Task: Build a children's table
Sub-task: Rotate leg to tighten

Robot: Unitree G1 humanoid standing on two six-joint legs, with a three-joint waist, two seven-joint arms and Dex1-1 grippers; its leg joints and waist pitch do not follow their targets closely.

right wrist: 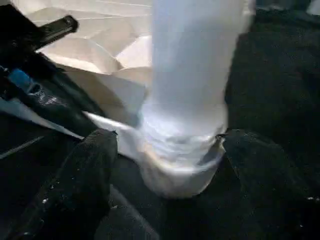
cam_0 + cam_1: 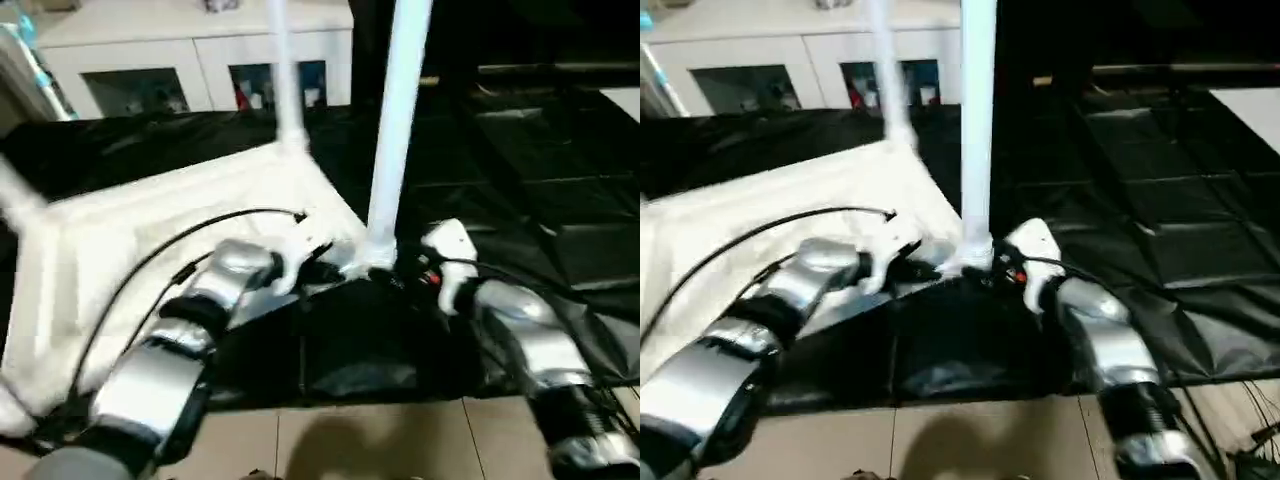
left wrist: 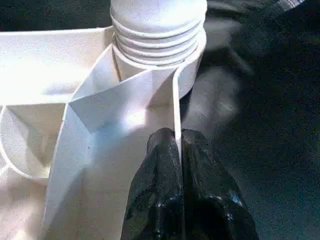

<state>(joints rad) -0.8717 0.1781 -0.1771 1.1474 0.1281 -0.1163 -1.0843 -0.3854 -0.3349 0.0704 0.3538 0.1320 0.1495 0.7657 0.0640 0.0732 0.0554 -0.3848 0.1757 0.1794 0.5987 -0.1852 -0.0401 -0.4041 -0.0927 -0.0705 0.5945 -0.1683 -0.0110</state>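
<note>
The white plastic rectangular tabletop [image 2: 170, 230] is lying upside down on the black-covered worktop [image 2: 520, 190], its raised rim facing up and its near right corner close to the worktop's near edge. A long white tapered tube leg [image 2: 395, 130] is standing upright in the rounded socket at that near right corner, and a second white tube leg [image 2: 285, 75] is rising from the far right corner. The left gripper [image 3: 180, 165] is reaching in from the left and pinching the thin white rim of the tabletop just beside the near socket; its two black fingers are pressed almost together with the rim's edge between them, and the ribbed threaded end of the leg is sitting in the socket right in front of them. The right gripper [image 1: 167, 170] is coming in from the right at the base of the same leg, its black fingers [image 1: 85, 180] spread wide on either side of the tube where it is entering the socket, not visibly squeezing it. Behind the worktop, a white glass-door cabinet [image 2: 190, 70] is standing against the far side, and pale floor tiles [image 2: 380, 440] are showing at the near edge beneath the silver forearms.
</note>
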